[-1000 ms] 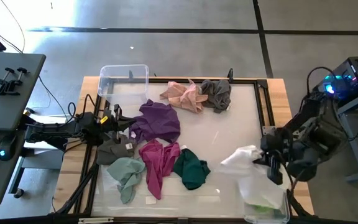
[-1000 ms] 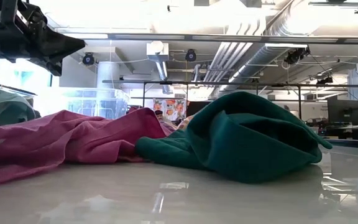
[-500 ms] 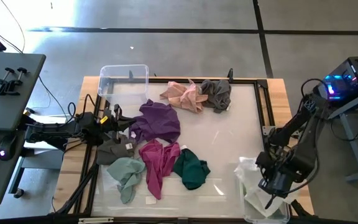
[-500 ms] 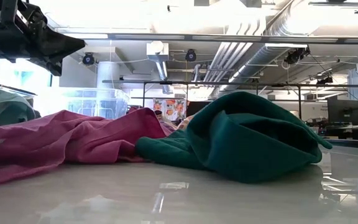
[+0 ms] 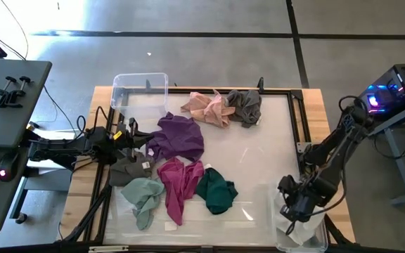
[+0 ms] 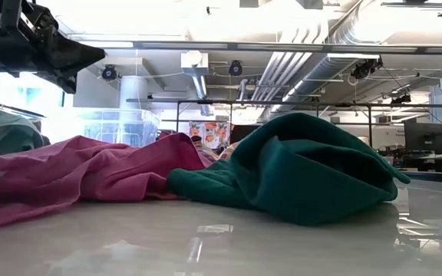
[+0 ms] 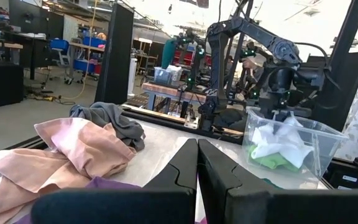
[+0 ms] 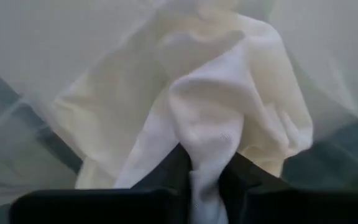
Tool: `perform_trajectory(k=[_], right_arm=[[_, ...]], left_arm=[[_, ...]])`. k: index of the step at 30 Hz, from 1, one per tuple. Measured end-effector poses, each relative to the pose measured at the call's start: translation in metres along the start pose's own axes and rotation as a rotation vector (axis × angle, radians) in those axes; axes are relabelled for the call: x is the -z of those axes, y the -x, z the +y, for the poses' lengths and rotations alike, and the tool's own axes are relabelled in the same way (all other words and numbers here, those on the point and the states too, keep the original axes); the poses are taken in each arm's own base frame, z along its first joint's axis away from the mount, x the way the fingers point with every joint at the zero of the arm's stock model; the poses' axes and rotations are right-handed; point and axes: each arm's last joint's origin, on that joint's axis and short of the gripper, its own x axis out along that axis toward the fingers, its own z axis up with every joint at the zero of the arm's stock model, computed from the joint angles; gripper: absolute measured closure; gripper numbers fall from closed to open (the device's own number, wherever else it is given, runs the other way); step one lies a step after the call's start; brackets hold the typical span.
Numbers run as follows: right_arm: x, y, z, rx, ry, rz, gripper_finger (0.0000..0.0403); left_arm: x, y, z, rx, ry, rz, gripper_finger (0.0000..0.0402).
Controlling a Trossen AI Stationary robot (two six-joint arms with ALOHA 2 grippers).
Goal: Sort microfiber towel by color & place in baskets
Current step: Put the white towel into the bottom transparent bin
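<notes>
White microfiber towel sits pinched between right gripper fingers, down inside larger clear plastic basket at my table corner. My worry: cloth snags on finger, rides back out. Left gripper pressed together, parked near purple towel.

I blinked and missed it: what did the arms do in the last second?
The right gripper carried the white towel from the table's right side down into the near-right basket; the towel is between its fingers. The left gripper stayed shut at the left edge, and the other towels did not move.
</notes>
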Motion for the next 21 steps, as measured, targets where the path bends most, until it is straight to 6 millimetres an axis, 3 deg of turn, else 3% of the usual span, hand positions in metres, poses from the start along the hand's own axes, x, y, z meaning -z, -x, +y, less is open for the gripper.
perform_trajectory(k=[6,11,15,21], right_arm=[[-0.008,0.001,0.004,-0.053,0.003,-0.007,0.0265],[-0.013,0.015,0.01,-0.099,0.002,0.049,0.0216],[-0.011,0.034,0.019,-0.152,0.006,0.062,0.021],[-0.001,0.077,0.022,-0.147,-0.08,0.078,0.0238]], left_arm=[[0.0,0.0,0.0,-0.002,0.0,-0.001,0.0401],[0.0,0.0,0.0,-0.007,0.0,-0.002,0.0401],[0.0,0.0,0.0,-0.006,0.0,-0.002,0.0401],[0.0,0.0,0.0,-0.007,0.0,-0.002,0.0401]])
